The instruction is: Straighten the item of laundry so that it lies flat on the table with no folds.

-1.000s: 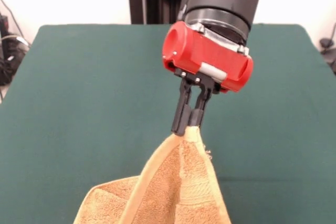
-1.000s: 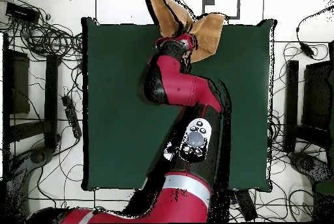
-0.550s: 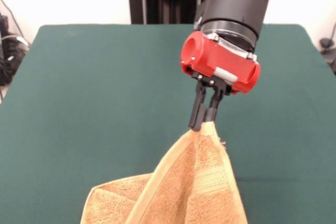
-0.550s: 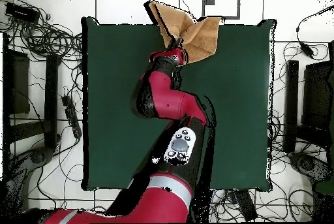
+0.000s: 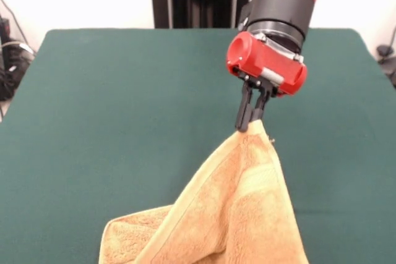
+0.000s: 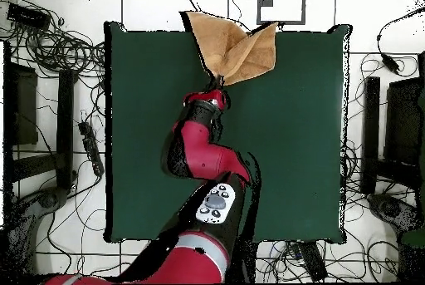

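The orange-tan terry towel (image 5: 235, 208) hangs by one corner from my gripper (image 5: 250, 123), which is shut on that corner above the dark green table (image 5: 111, 109). The cloth drapes down and toward the near table edge, where a folded part (image 5: 133, 233) rests on the surface. Seen from overhead, the towel (image 6: 236, 45) spreads in a rough triangle at the table's top edge (image 6: 149, 26), partly over it, and the gripper (image 6: 219, 82) holds its lowest point.
The red arm (image 6: 199, 149) stretches across the middle of the table from the bottom of the overhead view. Cables and dark equipment (image 6: 50, 90) lie on the floor around the table sides.
The gripper has drawn back toward the robot base and down, pulling the held corner along. The towel has stretched out longer and wider behind it.
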You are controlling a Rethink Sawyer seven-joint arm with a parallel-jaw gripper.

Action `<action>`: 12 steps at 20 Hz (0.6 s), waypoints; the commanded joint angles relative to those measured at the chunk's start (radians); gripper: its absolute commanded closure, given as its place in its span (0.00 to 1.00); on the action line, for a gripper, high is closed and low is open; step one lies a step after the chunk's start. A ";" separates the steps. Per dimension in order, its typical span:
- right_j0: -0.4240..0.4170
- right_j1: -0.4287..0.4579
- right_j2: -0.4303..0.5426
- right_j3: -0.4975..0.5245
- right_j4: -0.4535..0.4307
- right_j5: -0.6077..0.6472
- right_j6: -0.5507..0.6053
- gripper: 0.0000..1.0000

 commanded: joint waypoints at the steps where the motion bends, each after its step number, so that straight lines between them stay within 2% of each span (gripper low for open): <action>1: 0.029 -0.006 0.063 0.274 0.001 -0.147 0.376 1.00; 12: 0.087 -0.052 0.071 0.499 -0.007 -0.319 0.385 1.00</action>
